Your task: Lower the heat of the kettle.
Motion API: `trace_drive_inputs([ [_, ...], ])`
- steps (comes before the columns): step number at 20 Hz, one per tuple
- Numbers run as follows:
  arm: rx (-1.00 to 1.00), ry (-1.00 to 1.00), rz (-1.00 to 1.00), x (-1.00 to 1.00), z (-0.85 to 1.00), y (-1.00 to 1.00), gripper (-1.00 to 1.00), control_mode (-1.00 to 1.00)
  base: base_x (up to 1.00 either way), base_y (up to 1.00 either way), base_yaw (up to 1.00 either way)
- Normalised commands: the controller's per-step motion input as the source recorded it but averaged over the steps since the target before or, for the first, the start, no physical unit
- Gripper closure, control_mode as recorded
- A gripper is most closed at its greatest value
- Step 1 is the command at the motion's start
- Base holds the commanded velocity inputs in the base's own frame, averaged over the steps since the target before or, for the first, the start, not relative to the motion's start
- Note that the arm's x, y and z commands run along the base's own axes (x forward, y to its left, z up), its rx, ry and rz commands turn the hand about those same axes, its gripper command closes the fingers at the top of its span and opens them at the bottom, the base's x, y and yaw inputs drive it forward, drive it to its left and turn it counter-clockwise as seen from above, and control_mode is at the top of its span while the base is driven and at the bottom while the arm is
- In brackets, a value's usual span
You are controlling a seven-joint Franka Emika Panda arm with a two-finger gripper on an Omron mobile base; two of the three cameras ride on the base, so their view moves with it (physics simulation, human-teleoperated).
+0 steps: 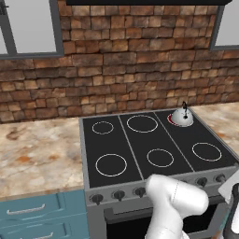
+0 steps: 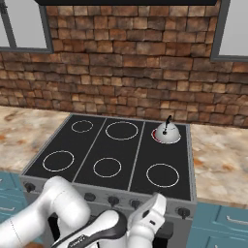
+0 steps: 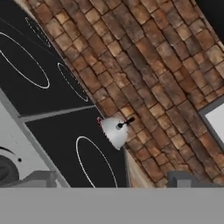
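The small silver dome kettle (image 1: 182, 117) (image 2: 167, 132) (image 3: 115, 130) stands upright on the back right burner of the black cooktop (image 1: 134, 161) (image 2: 95, 145). A thin red glow shows at its base. My gripper (image 3: 113, 182) is open, its two grey fingertips (image 3: 41, 178) set wide apart with nothing between them. It hangs low in front of the stove's right end, well short of the kettle. The white hand (image 2: 151, 216) sits just before the row of dark knobs (image 2: 182, 211) (image 1: 201, 181) on the grey front panel. One knob (image 3: 5, 169) lies close to the left fingertip.
Several unlit burner rings (image 1: 111, 165) (image 2: 162, 175) mark the cooktop. Marble counters (image 1: 37, 154) (image 2: 220, 160) flank the stove over blue drawers (image 1: 42, 212). A brick wall (image 1: 130, 60) rises behind, with windows (image 1: 28, 28) (image 2: 232, 29) at both sides.
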Motion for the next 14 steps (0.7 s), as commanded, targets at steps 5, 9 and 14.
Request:
trace_drive_inputs([
  [5,-0.26,-0.02,0.00,0.00,-0.58,-0.16,-1.00,-1.00,0.00,0.00,0.00],
  [9,-0.09,0.00,0.00,0.03,-0.48,-0.14,-1.00,-1.00,0.00,0.00,0.00],
  [14,0.00,0.00,0.00,0.18,-0.38,-0.20,-1.00,-1.00,0.00,0.00,0.00],
])
